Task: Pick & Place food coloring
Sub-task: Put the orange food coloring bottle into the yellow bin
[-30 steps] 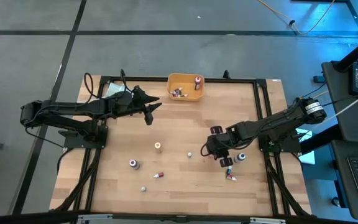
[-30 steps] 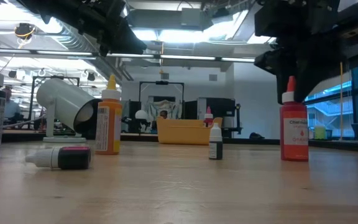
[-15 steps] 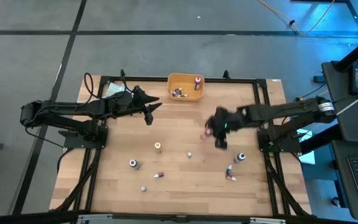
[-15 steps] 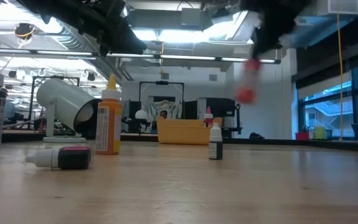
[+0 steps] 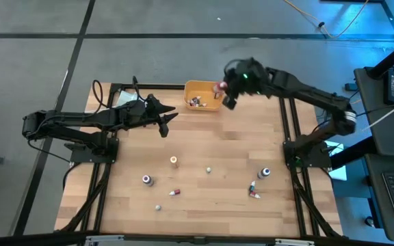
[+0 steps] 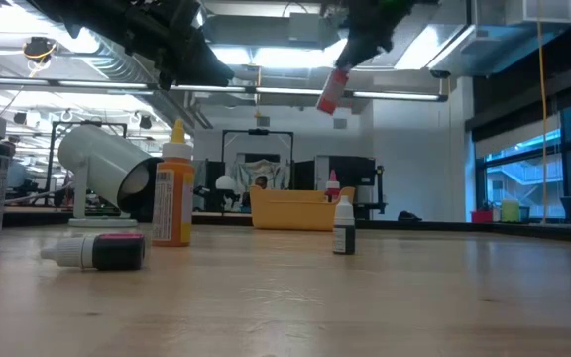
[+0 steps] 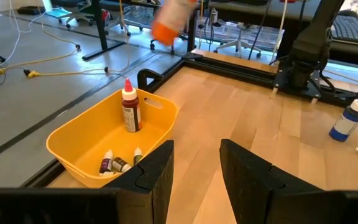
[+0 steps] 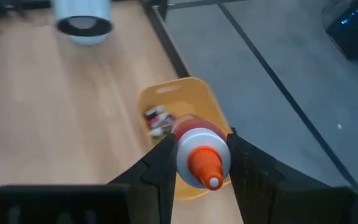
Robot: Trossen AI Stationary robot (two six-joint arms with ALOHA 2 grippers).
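Observation:
My right gripper (image 5: pixel 228 94) is shut on a red food coloring bottle (image 8: pixel 199 154) with a white collar and an orange-red tip. It holds the bottle high over the right end of the orange bin (image 5: pixel 204 96); the low view shows the bottle (image 6: pixel 332 89) tilted in the air. In the bin (image 7: pixel 104 146) a red bottle (image 7: pixel 129 111) stands upright and a few tiny vials (image 7: pixel 115 164) lie on the floor. My left gripper (image 5: pixel 168 124) is open and empty, hovering left of the bin. My right gripper pinches the red bottle's white collar between its two fingers (image 8: pixel 159 167). The tip points back toward the wrist camera. The bottle is lifted clear, tilted, tip end higher, above the bin.
Several small bottles are scattered on the near half of the table: an orange one (image 5: pixel 174 161), a purple-capped one (image 5: pixel 146 180), a blue-capped one (image 5: pixel 264 173), and vials lying flat (image 5: pixel 253 190). A white lamp stands at the far left.
My right gripper has lifted the red bottle off the table's near right part and carried it up and toward the far edge, to above the bin. The bottle, upright on the wood a second ago, now hangs tilted in the air.

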